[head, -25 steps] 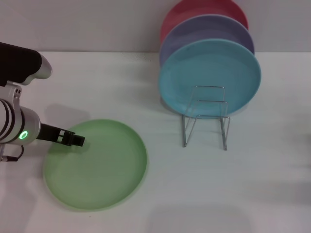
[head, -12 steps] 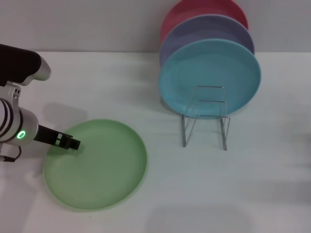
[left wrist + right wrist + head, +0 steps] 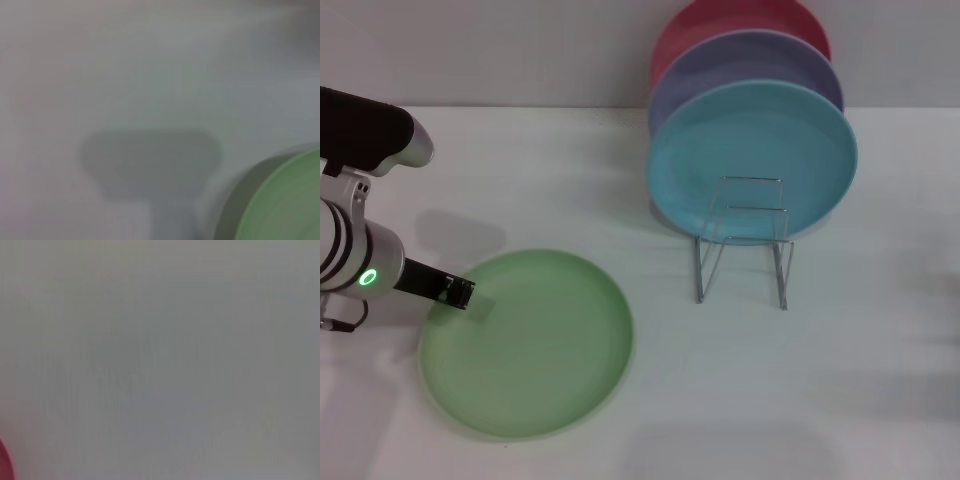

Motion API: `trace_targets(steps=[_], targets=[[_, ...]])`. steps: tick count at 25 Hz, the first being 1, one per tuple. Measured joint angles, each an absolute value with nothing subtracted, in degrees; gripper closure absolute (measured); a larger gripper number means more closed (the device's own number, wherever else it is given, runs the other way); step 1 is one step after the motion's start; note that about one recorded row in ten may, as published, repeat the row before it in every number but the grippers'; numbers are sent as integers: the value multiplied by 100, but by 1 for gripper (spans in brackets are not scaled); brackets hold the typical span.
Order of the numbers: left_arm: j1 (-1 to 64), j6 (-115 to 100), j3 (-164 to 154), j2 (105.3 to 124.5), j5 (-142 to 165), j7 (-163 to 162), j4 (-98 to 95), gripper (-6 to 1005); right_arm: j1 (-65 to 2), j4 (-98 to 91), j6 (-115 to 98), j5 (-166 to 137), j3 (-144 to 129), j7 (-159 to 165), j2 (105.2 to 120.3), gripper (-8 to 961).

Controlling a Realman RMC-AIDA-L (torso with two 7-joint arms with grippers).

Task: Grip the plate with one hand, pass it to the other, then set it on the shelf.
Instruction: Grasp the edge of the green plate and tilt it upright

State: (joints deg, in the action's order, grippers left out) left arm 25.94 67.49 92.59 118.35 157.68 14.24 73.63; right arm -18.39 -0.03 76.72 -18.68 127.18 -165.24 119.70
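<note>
I am closing my left gripper on the edge of the green plate.

My left gripper [image 3: 457,292] sits at the far left rim of the green plate [image 3: 530,345], and my fingers are still closing around that rim; the plate looks a little tipped up there. I grab the edge because the plate is too flat to grab any other way. It lies on the white table [image 3: 840,380], well apart from the wire shelf [image 3: 745,240]. The shelf's front slots look free. My right gripper is out of sight.

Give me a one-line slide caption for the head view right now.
Left gripper at the rim of the light green plate on the white table; wire shelf holds three other plates.
</note>
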Motion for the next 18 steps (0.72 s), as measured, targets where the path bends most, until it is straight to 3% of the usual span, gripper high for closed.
trace_targets(steps=[12,18], targets=[[2638,6736,9194,11837,15764,1629,7471,910,-1810,-18,7816,-1867,12717,-16523,11980,187],[2486,6729,9216,11828,15766,1730,8103,928,-1786,-34,8149,-1985,12718,-16523,11981,187]])
